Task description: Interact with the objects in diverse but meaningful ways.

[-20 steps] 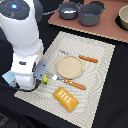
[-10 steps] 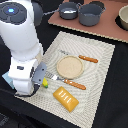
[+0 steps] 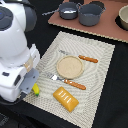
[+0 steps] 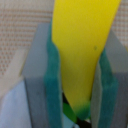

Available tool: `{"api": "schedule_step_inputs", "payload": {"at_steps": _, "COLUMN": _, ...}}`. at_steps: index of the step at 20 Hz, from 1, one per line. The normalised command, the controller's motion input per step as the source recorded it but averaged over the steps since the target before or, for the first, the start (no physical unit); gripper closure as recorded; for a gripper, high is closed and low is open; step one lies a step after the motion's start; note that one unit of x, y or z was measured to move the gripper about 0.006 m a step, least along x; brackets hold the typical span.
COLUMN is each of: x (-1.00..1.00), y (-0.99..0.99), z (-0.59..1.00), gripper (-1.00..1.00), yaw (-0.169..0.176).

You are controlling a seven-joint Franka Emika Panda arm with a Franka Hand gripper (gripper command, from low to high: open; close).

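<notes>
The hand grips the yellow banana between its green pads, at the woven mat's edge. No writing is readable on the yellow-orange slab nearby.

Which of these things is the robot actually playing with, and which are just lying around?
In play:
- banana, between the pads of the gripper

Lying about:
- slab
- plate
- fork
- knife
- saucepan
- pot
- placemat
</notes>
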Motion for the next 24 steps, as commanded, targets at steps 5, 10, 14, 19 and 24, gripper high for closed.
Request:
{"api": "schedule_step_inputs", "payload": {"at_steps": 5, "x": 0.89, "y": 0.41, "z": 1.00, "gripper": 1.00, "yaw": 0.000}}
{"api": "schedule_step_inputs", "payload": {"at_steps": 10, "x": 0.84, "y": 0.50, "z": 1.00, "gripper": 1.00, "yaw": 0.018}}
{"api": "schedule_step_inputs", "payload": {"at_steps": 14, "x": 0.76, "y": 0.51, "z": 0.82, "gripper": 1.00, "yaw": 0.018}}
{"api": "schedule_step_inputs", "payload": {"at_steps": 19, "x": 0.67, "y": 0.52, "z": 0.36, "gripper": 1.00, "yaw": 0.023}}
{"api": "schedule_step_inputs", "payload": {"at_steps": 24, "x": 0.63, "y": 0.51, "z": 0.05, "gripper": 1.00, "yaw": 0.019}}
